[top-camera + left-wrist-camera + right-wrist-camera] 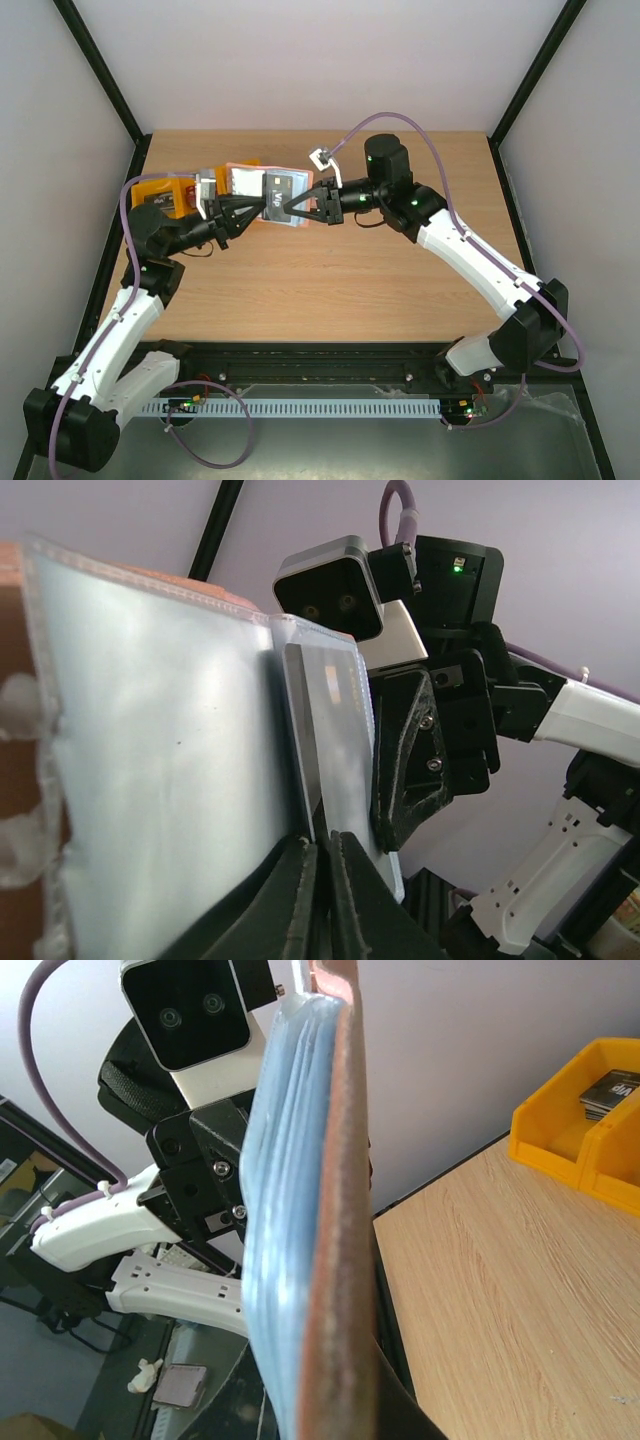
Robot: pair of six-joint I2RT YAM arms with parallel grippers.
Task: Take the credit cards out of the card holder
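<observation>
The flat card holder, tan-brown outside with a pale blue-grey plastic face, hangs clear of the wooden surface, at about 11 o'clock from its middle, strung between the two arms. The right gripper is clenched on the holder's 3 o'clock end, seemingly as an anchor so the sleeves cannot follow a pull. The left gripper comes in from 8 o'clock, its jaws pinched together on what looks like the exposed edge of a dark grey credit card still seated in its sleeve. Seen from above, the holder's long axis runs roughly 9 to 3 o'clock, its face tilted up. The card probably has to slide out toward 8 o'clock. A yellow plastic tray waits at 9 o'clock.
</observation>
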